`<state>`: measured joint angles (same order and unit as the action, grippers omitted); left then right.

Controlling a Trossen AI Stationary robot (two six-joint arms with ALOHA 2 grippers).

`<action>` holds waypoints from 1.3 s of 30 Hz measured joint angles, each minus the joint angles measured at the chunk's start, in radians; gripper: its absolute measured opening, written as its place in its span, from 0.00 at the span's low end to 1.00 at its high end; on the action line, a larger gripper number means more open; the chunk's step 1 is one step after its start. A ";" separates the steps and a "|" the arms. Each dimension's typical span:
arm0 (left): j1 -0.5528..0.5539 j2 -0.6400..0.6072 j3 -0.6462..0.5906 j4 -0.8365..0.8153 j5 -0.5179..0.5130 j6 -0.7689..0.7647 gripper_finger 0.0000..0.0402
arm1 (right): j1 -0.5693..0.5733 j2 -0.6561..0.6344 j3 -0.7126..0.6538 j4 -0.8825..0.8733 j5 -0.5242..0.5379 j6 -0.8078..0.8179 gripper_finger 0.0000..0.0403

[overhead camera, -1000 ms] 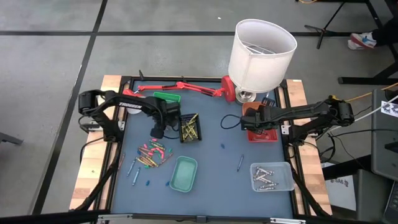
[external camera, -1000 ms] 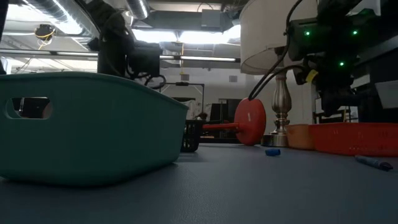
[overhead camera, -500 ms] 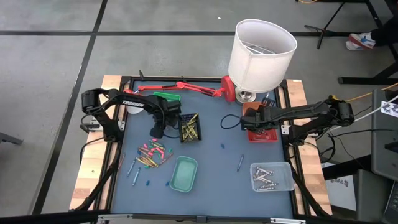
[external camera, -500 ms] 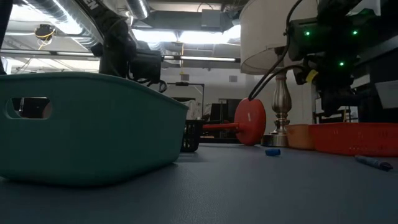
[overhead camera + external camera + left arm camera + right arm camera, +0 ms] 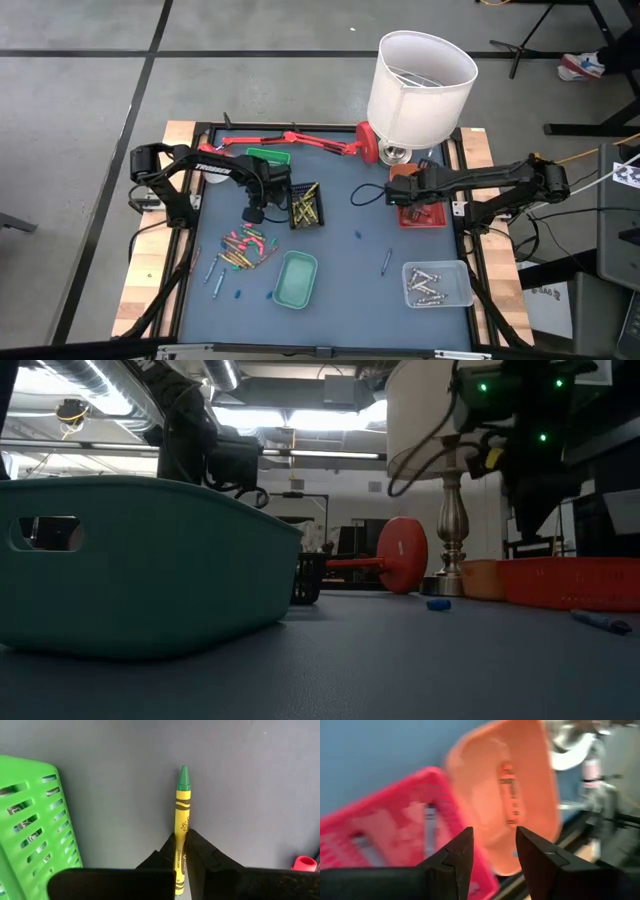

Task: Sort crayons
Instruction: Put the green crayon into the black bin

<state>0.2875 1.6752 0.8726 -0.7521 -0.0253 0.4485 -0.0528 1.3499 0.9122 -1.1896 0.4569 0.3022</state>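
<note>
My left gripper [image 5: 181, 836] is shut on a green crayon [image 5: 182, 795] with a yellow-green wrapper. It stands over the mat between the green tray [image 5: 30, 820] and the black tray [image 5: 305, 205] that holds several crayons. A loose pile of crayons [image 5: 245, 248] lies on the mat nearer the front. My right gripper [image 5: 495, 837] is open with nothing between its fingers, above the orange tray [image 5: 520, 780] and the red tray [image 5: 395, 820]. An orange crayon [image 5: 509, 802] lies in the orange tray. My left gripper pinches the green crayon's wrapped shaft [image 5: 180, 822] between its two fingers, toward the blunt end. The fingers come from above, one on each side. The pointed green tip [image 5: 183, 774] sticks out past the fingertips. Whether the crayon rests on the mat I cannot tell.
A teal tray [image 5: 295, 278] stands near the front and fills the left of the low view. A clear tray [image 5: 437, 283] with silvery crayons is at the front right. A lamp [image 5: 418, 85] and a red desk lamp [image 5: 300, 140] stand along the far edge. A blue crayon [image 5: 357, 236] and a grey one [image 5: 386, 262] lie mid-mat.
My left gripper has shut on the green crayon where it stood. My right gripper has shifted a little toward the table's left, still open.
</note>
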 joint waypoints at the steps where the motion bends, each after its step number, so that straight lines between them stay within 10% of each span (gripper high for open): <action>1: -0.003 0.000 0.000 0.000 -0.002 -0.010 0.01 | 0.000 0.000 0.011 0.000 -0.037 -0.007 0.36; 26: -0.108 -0.070 -0.006 -0.028 0.049 -0.289 0.02 | 0.002 0.000 0.055 0.113 -0.348 -0.023 0.36; 39: -0.205 -0.071 -0.004 -0.034 0.330 -0.390 0.02 | 0.002 0.000 0.054 0.302 -0.485 -0.024 0.36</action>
<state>0.0830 1.6039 0.8688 -0.7860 0.3044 0.0586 -0.0513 1.3502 0.9665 -0.8874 -0.0277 0.2787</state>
